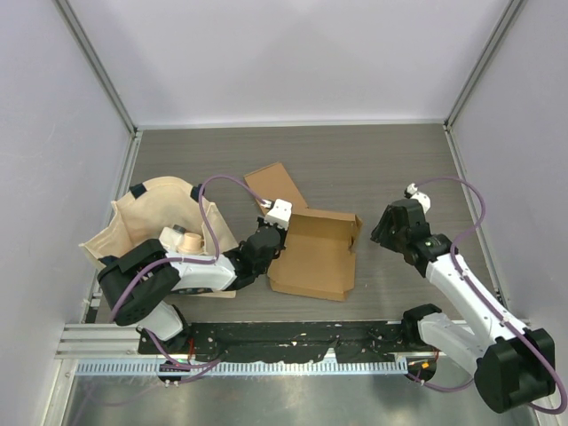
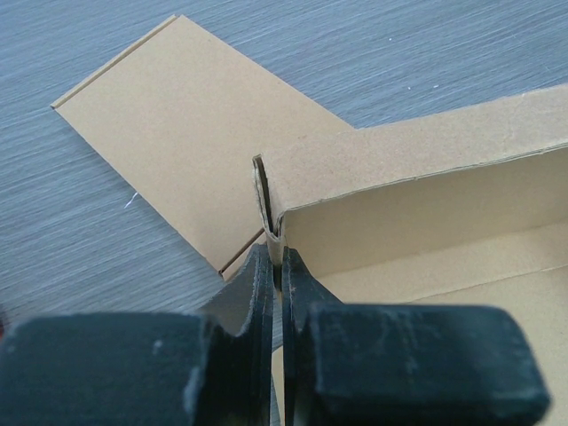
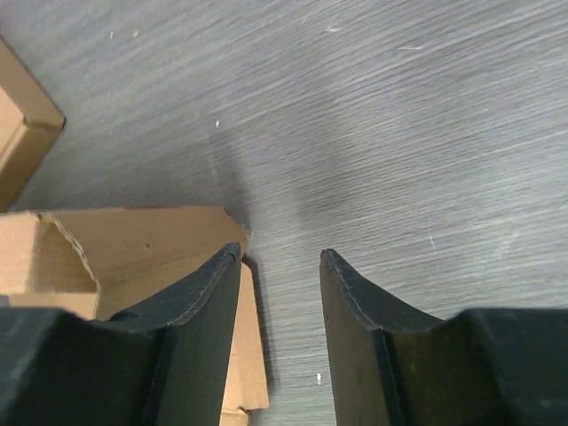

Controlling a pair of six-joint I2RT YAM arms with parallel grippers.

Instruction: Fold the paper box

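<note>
Grey wood-grain surface [image 1: 373,160] enclosed by pale walls. At its centre lies the paper box [image 1: 315,257], half formed, a separate piece of cardboard flat behind it. We see the left pincer [image 2: 278,266] clamped on the far left wall corner, presumably to steady it. The right pincer [image 3: 280,266], jaws apart and empty, hovers beside the box's right edge.

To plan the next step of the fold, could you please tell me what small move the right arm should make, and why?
Probably the right gripper should ease toward the paper box and onto its nearest flap. Its jaws stand open beside that flap, holding nothing, while the left gripper is pinched shut on a wall corner, steadying the box.
</note>
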